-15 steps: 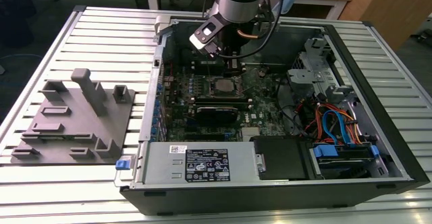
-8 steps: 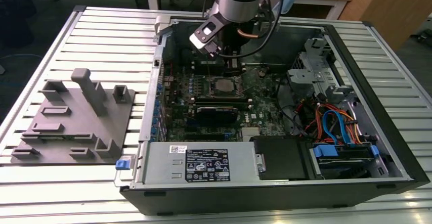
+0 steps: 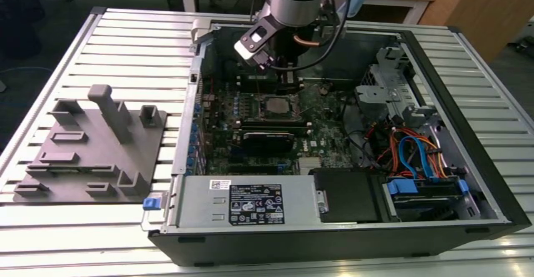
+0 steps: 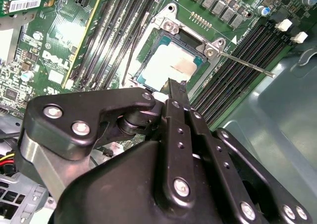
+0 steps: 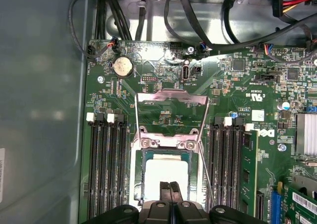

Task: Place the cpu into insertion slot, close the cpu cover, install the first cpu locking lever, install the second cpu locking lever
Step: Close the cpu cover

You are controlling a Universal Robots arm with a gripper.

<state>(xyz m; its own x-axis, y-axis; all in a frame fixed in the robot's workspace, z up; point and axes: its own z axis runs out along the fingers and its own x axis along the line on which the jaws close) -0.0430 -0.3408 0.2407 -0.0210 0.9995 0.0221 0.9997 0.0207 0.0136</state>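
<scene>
The cpu (image 5: 166, 174) lies flat in the insertion slot (image 5: 194, 170) on the green board, its top glaring bright; it is also lit in the second wrist view (image 4: 163, 64). The cpu cover (image 5: 171, 97) stands swung open beyond the socket, the board visible through its window. One thin locking lever (image 4: 247, 65) sticks out free beside the socket, and another (image 4: 130, 53) runs along its other side. My gripper (image 5: 170, 186) is shut, fingertips (image 4: 176, 87) together over the cpu's near edge with nothing between them. In the exterior view the gripper (image 3: 281, 69) hangs just above the socket (image 3: 271, 106).
Long black memory slots (image 5: 106, 164) flank the socket on both sides. Cables (image 5: 198, 21) run across the case floor past the board. A drive cage (image 3: 392, 83) and a power supply (image 3: 250, 202) fill the case's sides. A grey fixture block (image 3: 92, 146) sits on the table outside.
</scene>
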